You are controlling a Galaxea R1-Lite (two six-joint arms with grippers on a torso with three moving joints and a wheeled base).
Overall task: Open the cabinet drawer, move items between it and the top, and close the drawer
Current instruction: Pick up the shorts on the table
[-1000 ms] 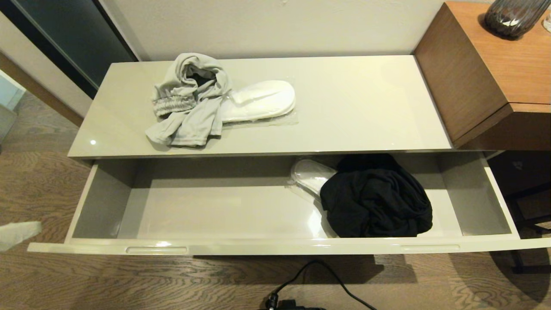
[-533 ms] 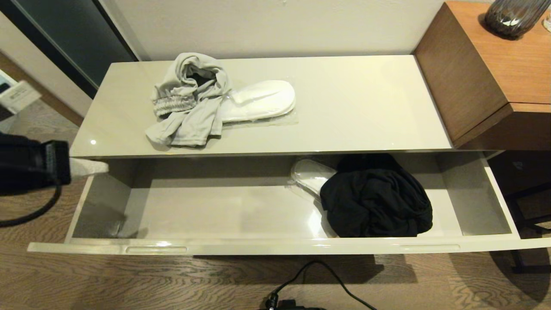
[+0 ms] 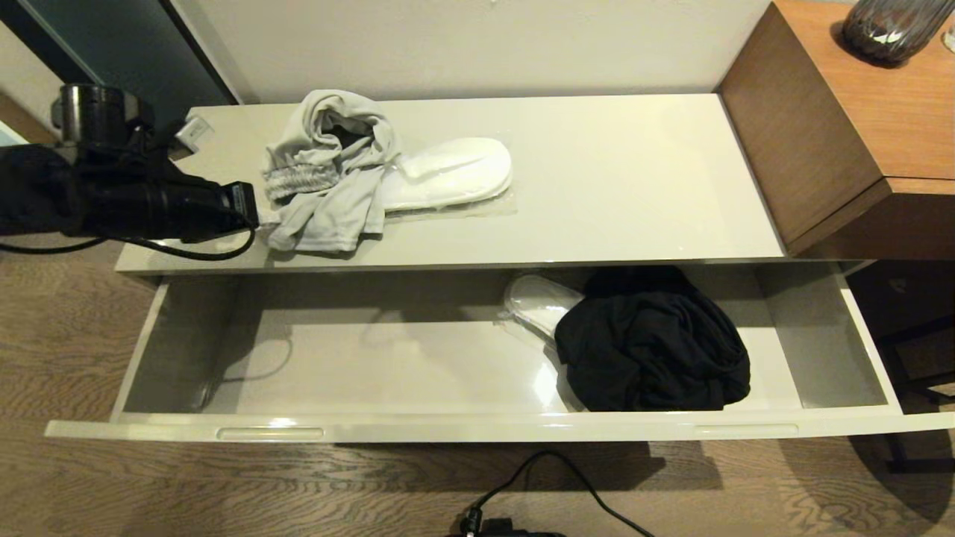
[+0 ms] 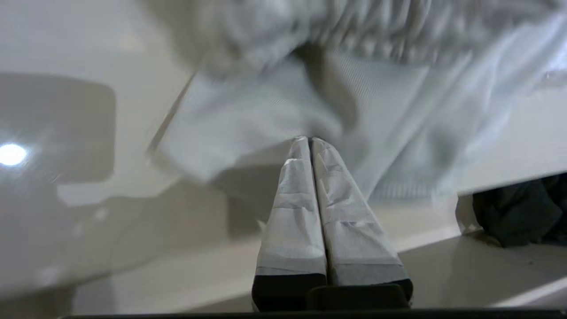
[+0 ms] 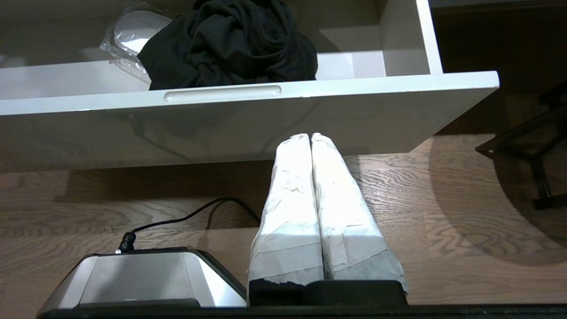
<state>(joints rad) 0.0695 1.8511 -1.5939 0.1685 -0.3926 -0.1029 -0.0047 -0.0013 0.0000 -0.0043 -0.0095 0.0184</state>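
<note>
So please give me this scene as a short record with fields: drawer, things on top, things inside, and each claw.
drawer: cabinet drawer pulled open
on top: grey garment overlapping the white slippers
in drawer: black garment at the robot's right, partly covering a sleeved slipper
left claw: shut, holding nothing, tip at the near left edge of the grey garment
right claw: shut, holding nothing, low over the floor before the drawer front

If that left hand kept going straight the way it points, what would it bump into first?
Most likely the light grey garment lying on the cabinet top: the left hand, fingers together, points at its nearest fold, seemingly very close.
</note>
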